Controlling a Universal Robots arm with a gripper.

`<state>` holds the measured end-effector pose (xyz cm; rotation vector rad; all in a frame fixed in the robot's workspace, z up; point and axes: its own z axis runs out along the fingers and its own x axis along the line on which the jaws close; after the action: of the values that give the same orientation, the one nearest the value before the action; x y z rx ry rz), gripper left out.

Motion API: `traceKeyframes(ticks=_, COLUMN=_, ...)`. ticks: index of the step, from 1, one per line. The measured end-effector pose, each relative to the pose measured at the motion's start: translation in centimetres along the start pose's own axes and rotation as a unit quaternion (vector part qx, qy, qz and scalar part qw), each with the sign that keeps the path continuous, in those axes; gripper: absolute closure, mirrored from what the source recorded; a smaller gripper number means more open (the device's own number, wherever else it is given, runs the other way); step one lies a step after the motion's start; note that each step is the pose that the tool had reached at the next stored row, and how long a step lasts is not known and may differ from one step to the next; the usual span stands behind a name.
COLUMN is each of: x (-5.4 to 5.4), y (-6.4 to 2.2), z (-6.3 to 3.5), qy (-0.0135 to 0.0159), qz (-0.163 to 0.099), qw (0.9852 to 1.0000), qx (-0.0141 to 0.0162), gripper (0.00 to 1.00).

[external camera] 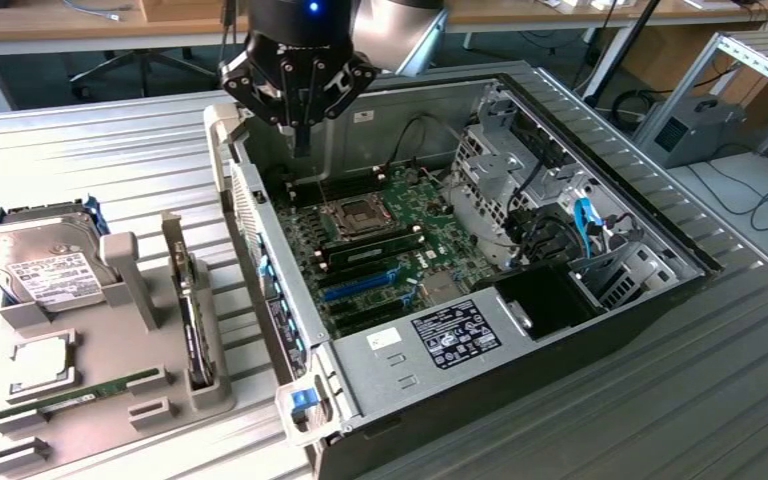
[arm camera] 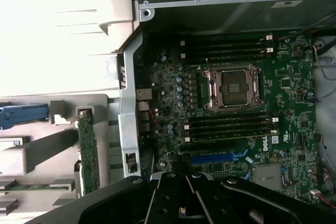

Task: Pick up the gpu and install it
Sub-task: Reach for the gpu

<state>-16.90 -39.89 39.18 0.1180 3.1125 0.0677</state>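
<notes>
At the exterior view's left, a silver boxy hard drive [external camera: 37, 265] with a white label is held in a grey plastic holder [external camera: 97, 420] on the ribbed metal desk [external camera: 91, 150]. In the same holder the gpu [external camera: 199, 330], a thin green circuit-board card seen dark and edge-on, is stood upright in a narrow groove, close beside a grey post, and nothing is touching it.

Further right, the black claw [external camera: 301, 140] is hung over one end of the open grey metal computer case [external camera: 371, 375], with its fingers pressed together and nothing between them. It is well apart from the gpu, and the case wall is stood between the two. A sideways move made too low is judged likely to strike that wall. A descent with the fingers unopened would be stopped on the card's top edge, and an off-centre grip could tilt the card against the post.

Inside the case, the green motherboard [external camera: 411, 215] and its blue slot [external camera: 357, 285] are crowded by parts, so a crooked card could be jammed.
</notes>
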Motion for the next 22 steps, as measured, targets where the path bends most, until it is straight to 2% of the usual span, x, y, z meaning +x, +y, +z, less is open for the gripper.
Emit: traceKeyframes(ticks=22, x=0.72, y=-0.06, z=0.03, qy=0.0, qz=0.0, qw=1.0, qx=0.0, gripper=0.89)
